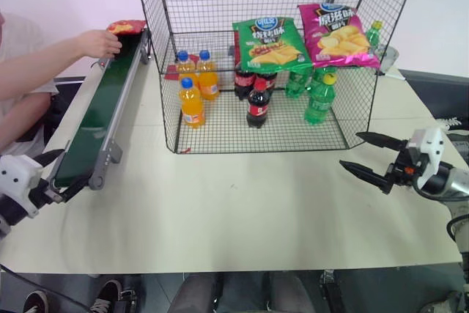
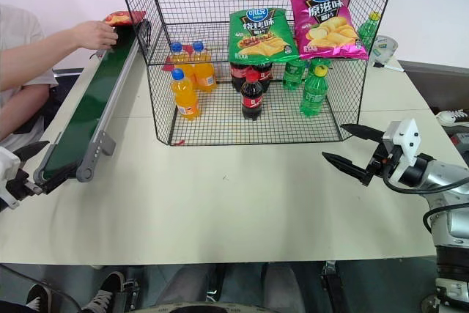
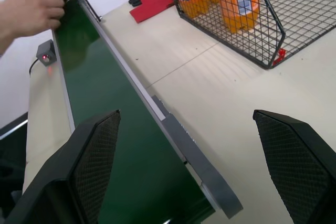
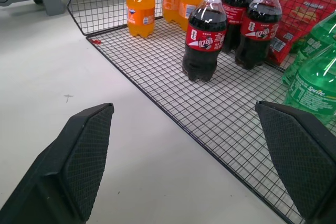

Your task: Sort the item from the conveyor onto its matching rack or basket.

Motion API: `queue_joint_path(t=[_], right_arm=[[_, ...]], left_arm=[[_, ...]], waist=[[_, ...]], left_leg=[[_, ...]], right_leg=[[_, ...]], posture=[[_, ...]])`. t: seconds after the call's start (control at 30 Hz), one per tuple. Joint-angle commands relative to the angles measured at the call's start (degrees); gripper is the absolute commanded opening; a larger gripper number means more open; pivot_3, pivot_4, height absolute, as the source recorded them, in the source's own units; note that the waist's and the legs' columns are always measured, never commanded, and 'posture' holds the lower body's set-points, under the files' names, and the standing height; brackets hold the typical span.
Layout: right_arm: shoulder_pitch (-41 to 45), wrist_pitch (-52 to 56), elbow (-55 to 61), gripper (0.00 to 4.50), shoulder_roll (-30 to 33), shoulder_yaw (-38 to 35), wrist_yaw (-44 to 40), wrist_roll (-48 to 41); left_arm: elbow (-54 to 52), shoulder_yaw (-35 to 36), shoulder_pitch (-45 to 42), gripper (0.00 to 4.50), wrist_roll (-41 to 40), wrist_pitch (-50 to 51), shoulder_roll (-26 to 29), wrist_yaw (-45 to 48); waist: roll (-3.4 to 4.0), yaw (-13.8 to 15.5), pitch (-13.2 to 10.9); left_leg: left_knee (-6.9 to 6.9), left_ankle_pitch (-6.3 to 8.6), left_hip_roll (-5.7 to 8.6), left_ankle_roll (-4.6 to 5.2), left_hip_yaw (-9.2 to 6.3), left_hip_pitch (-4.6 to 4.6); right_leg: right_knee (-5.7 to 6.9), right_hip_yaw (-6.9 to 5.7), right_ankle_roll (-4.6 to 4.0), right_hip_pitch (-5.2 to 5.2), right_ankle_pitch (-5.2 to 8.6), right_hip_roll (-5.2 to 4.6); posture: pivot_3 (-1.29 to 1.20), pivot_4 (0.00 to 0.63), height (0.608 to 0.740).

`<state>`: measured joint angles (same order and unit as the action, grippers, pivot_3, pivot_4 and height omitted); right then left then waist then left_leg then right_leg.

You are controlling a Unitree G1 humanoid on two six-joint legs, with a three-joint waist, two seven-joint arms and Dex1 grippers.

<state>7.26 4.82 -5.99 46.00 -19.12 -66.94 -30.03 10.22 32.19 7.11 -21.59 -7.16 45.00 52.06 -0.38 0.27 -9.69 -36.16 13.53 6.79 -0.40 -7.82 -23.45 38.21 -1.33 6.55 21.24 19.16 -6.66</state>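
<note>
The red snack bag [image 1: 126,27] lies at the far end of the dark green conveyor [image 1: 102,108], with a person's hand [image 1: 99,42] on it. The tall black wire rack [image 1: 165,93] stands mid-table, to the right of the belt. My left gripper [image 1: 66,174] is open at the belt's near end, its fingers [image 3: 94,166] spread either side of the grey rail, nothing between them. My right gripper [image 1: 350,150] is open over the bare table, just off the rack's right front corner, and points at the cola bottles [image 4: 206,30].
A green chip bag [image 1: 271,43] and a magenta chip bag [image 1: 337,34] lie on the rack's middle tier. Orange soda bottles [image 1: 192,100], cola bottles and green soda bottles [image 1: 319,97] stand on the bottom tier. The person's forearm [image 1: 44,64] reaches in from the left.
</note>
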Motion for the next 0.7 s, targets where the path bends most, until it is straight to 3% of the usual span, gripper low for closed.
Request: queue_joint_path(t=[0.03, 0.7], right_arm=[[1.2, 0.0, 1.9, 4.50, -0.4, -0.2, 0.2, -0.8], [3.0, 15.4, 22.9, 4.50, -8.0, 8.8, 1.3, -15.2]], left_arm=[[-0.5, 0.9, 0.4, 4.21, 1.4, -2.3, 0.4, -1.5], [-0.4, 1.8, 3.2, 4.21, 1.8, -4.1, 0.7, -3.0]], waist=[[0.00, 0.0, 0.0], [-0.01, 0.3, 0.0]], left_leg=[[0.00, 0.00, 0.00, 0.00, 0.00, 0.00], [0.01, 0.01, -0.03, 0.01, 0.00, 0.00]], right_leg=[[0.00, 0.00, 0.00, 0.00, 0.00, 0.00], [-0.04, 0.00, -0.02, 0.06, -0.01, 0.01]], posture=[[0.00, 0.150, 0.740], [0.00, 0.150, 0.740]])
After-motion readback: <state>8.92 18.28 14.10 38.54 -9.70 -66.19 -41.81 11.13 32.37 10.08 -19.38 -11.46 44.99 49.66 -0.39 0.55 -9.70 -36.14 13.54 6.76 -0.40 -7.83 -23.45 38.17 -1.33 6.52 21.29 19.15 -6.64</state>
